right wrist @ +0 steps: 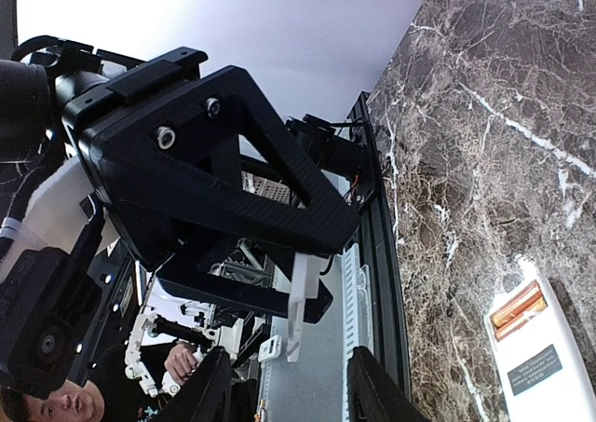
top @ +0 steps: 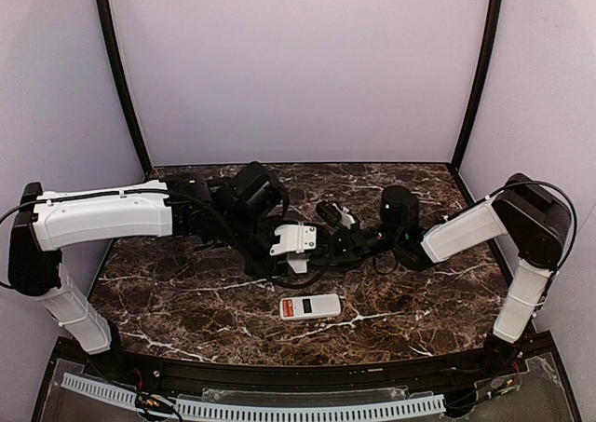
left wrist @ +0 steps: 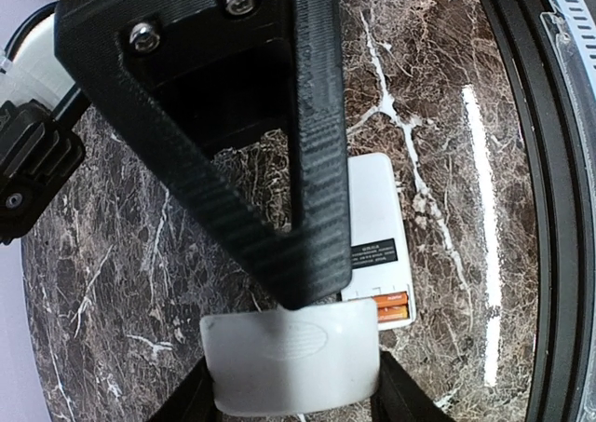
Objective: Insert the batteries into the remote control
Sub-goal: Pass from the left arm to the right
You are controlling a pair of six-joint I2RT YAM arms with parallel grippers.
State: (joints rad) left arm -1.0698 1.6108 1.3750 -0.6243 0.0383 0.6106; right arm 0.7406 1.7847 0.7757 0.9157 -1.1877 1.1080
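**Polished Marble Look, Matt Printed Plastic**

The table top (left wrist: 112, 282) is finished as dark brown marble with white veins, and a glossy polish is shown by the bright streak of light reflected in it. The left gripper fingers (left wrist: 321, 161) are made of black plastic, matt and finely ribbed in layers, and are fastened with bright metal screws (left wrist: 144, 37). The remote control (left wrist: 377, 208) is cased in smooth white plastic with a faint sheen; a black printed label (left wrist: 373, 253) is stuck to it. A copper-orange metallic lustre is seen on the batteries (left wrist: 393, 310). The battery cover (left wrist: 289, 357) is moulded in the same smooth white plastic.
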